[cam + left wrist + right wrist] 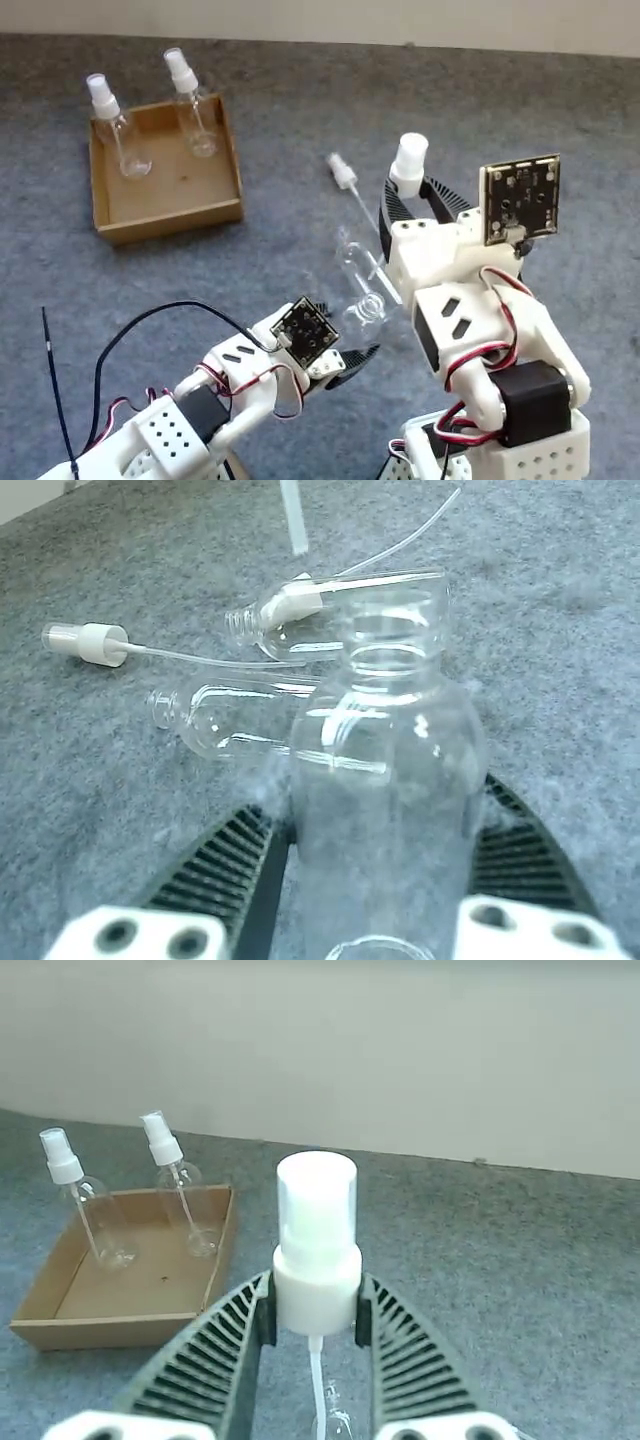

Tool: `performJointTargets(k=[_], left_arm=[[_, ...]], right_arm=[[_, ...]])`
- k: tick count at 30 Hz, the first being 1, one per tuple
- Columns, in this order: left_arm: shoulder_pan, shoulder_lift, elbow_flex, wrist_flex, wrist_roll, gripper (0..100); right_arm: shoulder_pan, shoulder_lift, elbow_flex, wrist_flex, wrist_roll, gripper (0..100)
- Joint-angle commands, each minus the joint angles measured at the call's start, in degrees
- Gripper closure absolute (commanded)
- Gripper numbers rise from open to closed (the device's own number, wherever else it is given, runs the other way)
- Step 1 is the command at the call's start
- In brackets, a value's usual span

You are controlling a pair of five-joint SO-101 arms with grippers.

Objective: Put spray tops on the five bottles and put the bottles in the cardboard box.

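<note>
Spray top [316, 1260] in right tool [314, 1305], bottle [385, 770] (uncapped) in left tool [380, 815]

The surface [300, 100] is covered in rough, matt grey cloth. The bottle [385, 780] is made of clear, glossy plastic, the spray top [317, 1250] of smooth white plastic, the cardboard box [170, 218] of matt brown card.

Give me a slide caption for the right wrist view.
Right gripper holds a spray top upright; two capped bottles stand in the cardboard box.

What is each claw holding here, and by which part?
Right claw grips a spray top by its collar; left claw grips an open bottle around its body.
</note>
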Motion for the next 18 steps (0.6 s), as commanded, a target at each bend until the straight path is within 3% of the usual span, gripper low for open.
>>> performJointTargets(k=[1, 9, 18], left_arm=[[0.31, -1.01, 1.54, 0.09, -0.53, 84], [-4.70, -1.01, 1.54, -0.97, -0.35, 84], [-4.88, -1.01, 1.54, -5.27, -0.26, 84]], right_arm=[[-0.31, -0.84, -4.88, -1.36, -0.09, 96.9], [-0.31, -0.84, -4.97, -1.36, -0.09, 96.9], [-0.66, -0.84, -4.79, 0.57, -0.26, 96.9]])
